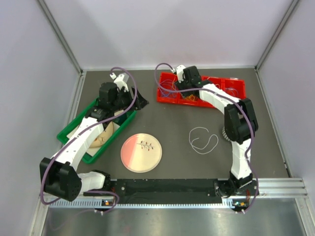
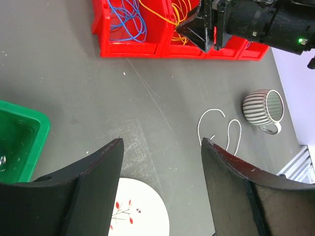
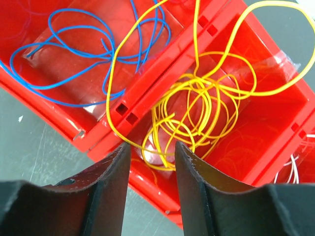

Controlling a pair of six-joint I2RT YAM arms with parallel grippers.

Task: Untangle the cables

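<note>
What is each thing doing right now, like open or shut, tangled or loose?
left tool, open, holding nothing.
right tool, open, over the yellow cables.
yellow cables, tangled in the red bin, one loop spilling into the blue side.
blue cable, loosely looped in its own compartment.
white cable, lying loose on the table.
plate, flat, nothing on it.
cup, beside the white cable, not touching.

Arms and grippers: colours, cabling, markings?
Left arm and right arm: white link shells, black joint housings, a mauve hose looping along each. Left gripper and right gripper: broad matte-black fingers, curved inner faces. Green light lit on the right wrist housing. No printed markings visible.
</note>
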